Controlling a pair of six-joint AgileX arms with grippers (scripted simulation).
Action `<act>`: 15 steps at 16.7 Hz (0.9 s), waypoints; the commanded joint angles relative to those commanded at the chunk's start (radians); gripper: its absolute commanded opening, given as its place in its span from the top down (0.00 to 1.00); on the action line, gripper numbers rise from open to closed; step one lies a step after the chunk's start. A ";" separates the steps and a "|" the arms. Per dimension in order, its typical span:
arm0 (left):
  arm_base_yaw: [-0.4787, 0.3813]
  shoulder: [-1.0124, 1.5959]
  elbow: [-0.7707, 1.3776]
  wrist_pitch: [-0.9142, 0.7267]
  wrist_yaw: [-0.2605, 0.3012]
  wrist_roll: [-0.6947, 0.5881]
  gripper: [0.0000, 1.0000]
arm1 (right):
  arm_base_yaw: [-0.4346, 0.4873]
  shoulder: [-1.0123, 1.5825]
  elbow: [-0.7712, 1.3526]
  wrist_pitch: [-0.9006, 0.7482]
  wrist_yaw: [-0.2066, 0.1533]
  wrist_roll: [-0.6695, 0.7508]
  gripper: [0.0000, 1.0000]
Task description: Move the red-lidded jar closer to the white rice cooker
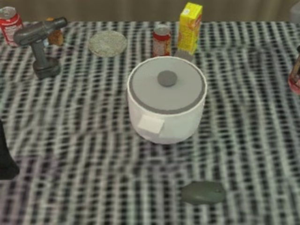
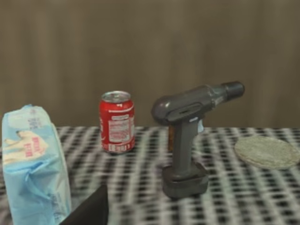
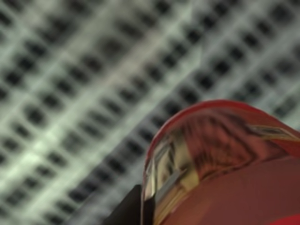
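The white rice cooker (image 1: 166, 99) stands in the middle of the table, with its square front panel turned toward the near edge. Only part of the red-lidded jar (image 1: 295, 77) shows, at the table's far right edge, well apart from the cooker. In the right wrist view the jar (image 3: 220, 154) fills the lower corner above the checked cloth. My right gripper (image 3: 197, 215) is shut on it, and one dark finger (image 3: 127, 212) presses on its side while the other is hidden. My left gripper (image 1: 8, 164) is parked at the left edge.
A grey drill (image 1: 41, 44) and a red can (image 1: 9, 24) stand at the back left beside a round disc (image 1: 108, 43). Behind the cooker are a silver-topped red can (image 1: 161, 41) and a yellow carton (image 1: 190, 27). A grey mouse (image 1: 203, 192) lies in front. A blue bag (image 2: 35, 164) stands near my left gripper.
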 joint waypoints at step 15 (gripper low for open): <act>0.000 0.000 0.000 0.000 0.000 0.000 0.00 | 0.241 -0.029 -0.195 0.210 0.145 0.834 1.00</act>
